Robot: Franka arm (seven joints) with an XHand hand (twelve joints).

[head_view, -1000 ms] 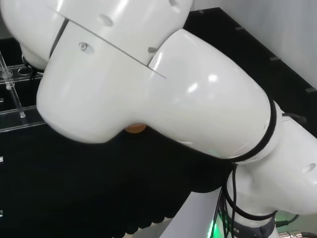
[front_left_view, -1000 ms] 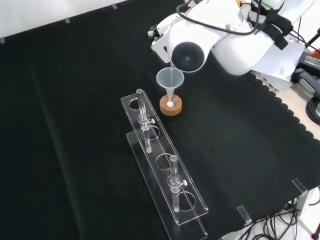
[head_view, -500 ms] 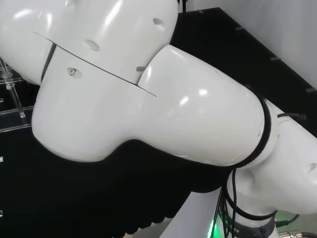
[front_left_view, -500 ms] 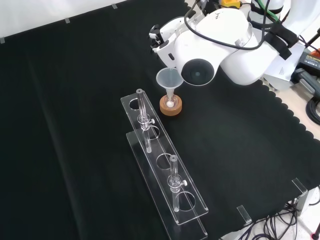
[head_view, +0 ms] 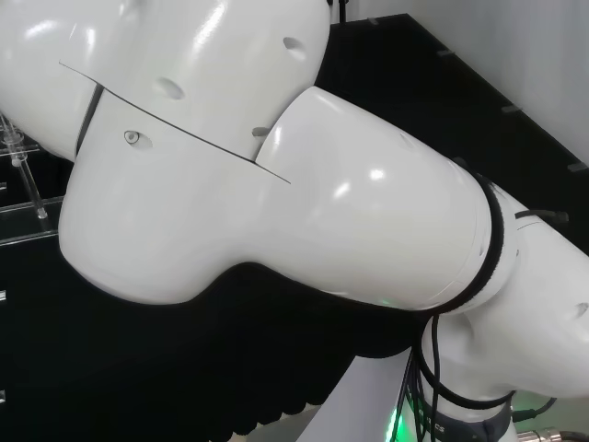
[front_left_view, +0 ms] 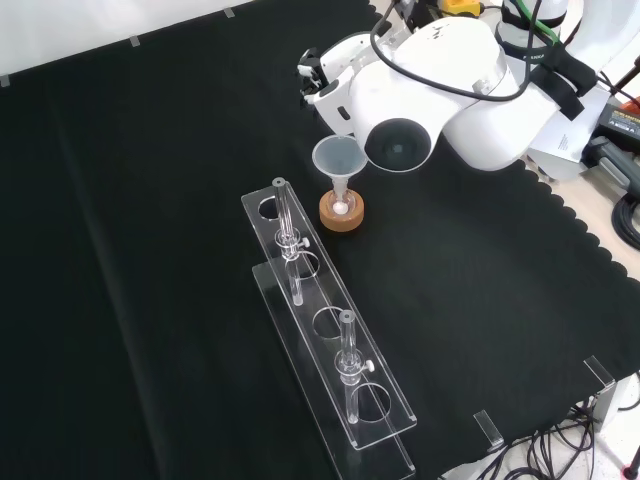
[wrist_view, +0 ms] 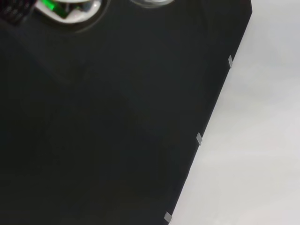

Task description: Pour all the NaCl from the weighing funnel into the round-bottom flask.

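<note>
In the front view, the middle of the black cloth (front_left_view: 150, 200) is being taken up by a long clear rack (front_left_view: 330, 340) running from the centre toward the lower right, with two upright glass tubes (front_left_view: 286, 240) being held in it. Just beyond its upper end, a cork ring (front_left_view: 341, 211) with a funnel (front_left_view: 340, 160) standing over it is being crowded from above by the arm's big white link (front_left_view: 440, 80). Wide bare cloth is being left open to the left of the rack and to its right, toward the scalloped edge.
</note>
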